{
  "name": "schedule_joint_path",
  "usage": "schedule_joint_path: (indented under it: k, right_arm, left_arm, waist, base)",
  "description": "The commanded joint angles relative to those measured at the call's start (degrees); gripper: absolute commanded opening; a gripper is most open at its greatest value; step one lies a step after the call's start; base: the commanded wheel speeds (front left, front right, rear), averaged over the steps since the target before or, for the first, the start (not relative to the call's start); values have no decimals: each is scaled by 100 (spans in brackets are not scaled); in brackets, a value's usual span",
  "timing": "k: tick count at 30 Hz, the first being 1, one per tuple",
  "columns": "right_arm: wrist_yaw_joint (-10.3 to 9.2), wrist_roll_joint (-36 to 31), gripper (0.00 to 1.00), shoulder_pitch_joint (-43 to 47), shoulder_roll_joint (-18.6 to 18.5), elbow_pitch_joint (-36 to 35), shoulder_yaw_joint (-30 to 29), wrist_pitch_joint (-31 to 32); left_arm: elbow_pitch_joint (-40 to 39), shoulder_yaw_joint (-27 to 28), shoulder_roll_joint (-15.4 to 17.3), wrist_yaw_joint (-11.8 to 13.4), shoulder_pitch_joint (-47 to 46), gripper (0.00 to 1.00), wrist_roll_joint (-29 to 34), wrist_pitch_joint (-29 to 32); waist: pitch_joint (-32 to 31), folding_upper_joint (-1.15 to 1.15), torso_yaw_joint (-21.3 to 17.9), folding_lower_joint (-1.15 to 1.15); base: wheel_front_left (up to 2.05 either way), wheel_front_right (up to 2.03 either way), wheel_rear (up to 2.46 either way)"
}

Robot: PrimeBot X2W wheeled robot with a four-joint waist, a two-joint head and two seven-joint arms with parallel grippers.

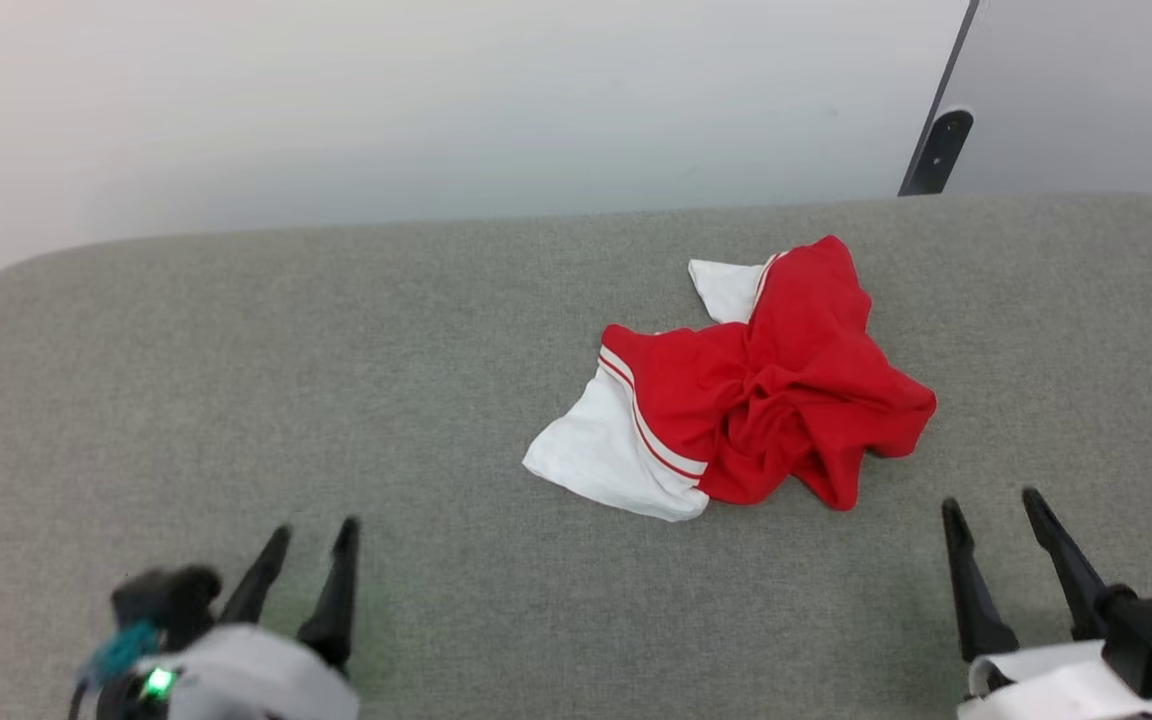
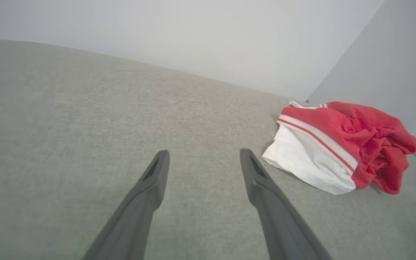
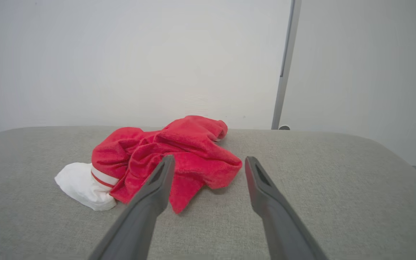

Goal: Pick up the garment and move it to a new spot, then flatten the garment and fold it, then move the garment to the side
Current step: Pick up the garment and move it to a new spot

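Crumpled red jersey shirt [image 1: 766, 390] of soft fabric, with white sleeve ends and red-white stripe trim, heaped right of centre on a wide grey woven surface [image 1: 336, 350]. At the surface's near left, the left gripper [image 1: 316, 527], long dark fingers spread wide, holding nothing. At its near right, the right gripper [image 1: 991, 498], equally wide and empty, clear of the shirt.

The left tool [image 1: 316, 527] sits at about 7 o'clock in the head view. Its two long dark fingers [image 1: 339, 590] stand well apart, lean toward 1 o'clock and are empty. Behind them the pale left wrist [image 1: 256, 670] carries a small green light [image 1: 156, 683]. The right tool [image 1: 991, 498] sits at about 5 o'clock, spread just as wide, leaning toward 11 o'clock and empty. The pale right wrist [image 1: 1056, 690] lies at the bottom edge.
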Motion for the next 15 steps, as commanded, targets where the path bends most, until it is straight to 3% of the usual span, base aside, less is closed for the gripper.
schedule_joint_path:
  k: [1,9,15]
  right_arm:
    - [-8,10,100,187,-16,-64,-101,38]
    - [-8,-37,100,658,-50,-253,-343,170]
    - [-8,-20,100,792,-37,-403,-393,280]
  left_arm:
    - [-278,337,-48,128,445,100,284,0]
    - [-934,1365,-472,48,1620,100,1034,-1]
    - [-1098,1825,-790,-136,2093,100,2212,-1]
  waist:
    - [-69,0,18,0]
    - [-205,0,-54,0]
    - [-302,0,-118,0]
  base:
    - [0,0,0]
    - [0,0,0]
    - [0,0,0]
